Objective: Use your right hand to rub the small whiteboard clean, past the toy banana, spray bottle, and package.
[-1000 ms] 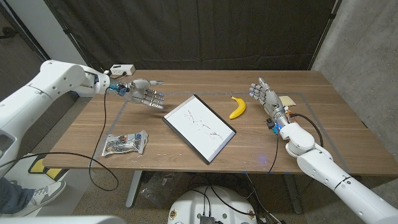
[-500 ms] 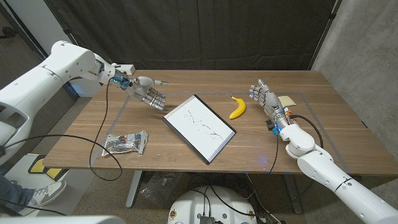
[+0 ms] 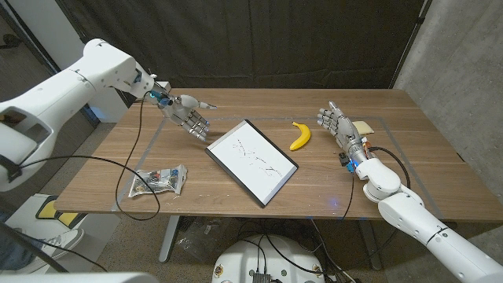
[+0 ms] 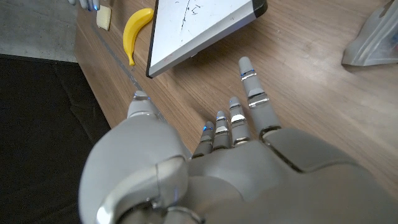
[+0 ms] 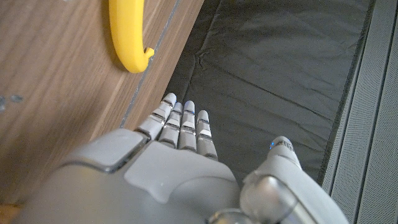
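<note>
1. While the small whiteboard (image 3: 252, 162) lies flat and turned at an angle near the middle of the wooden desk (image 3: 409, 169), thin dark marks show on its white face.
2. Just beyond the whiteboard's far right edge lies the toy banana (image 3: 299, 135), apart from the board; the left wrist view shows the two close together too (image 4: 135, 31).
3. Near the desk's right far side, the right hand (image 3: 336, 125) is held with its fingers straight and close together, holding nothing; the banana lies just beside it toward the middle.
4. A small pale block (image 3: 362, 127) sits on the desk just beside the right hand, on its outer side.
5. Over the desk's left far part, the left hand (image 3: 189, 118) hangs with fingers spread and empty, near the whiteboard's far left corner; it does not touch the wood.
6. At the near left lies the crinkled clear package (image 3: 159, 181), well apart from both hands.
7. A white box (image 3: 156, 86) stands at the far left edge behind the left arm.
</note>
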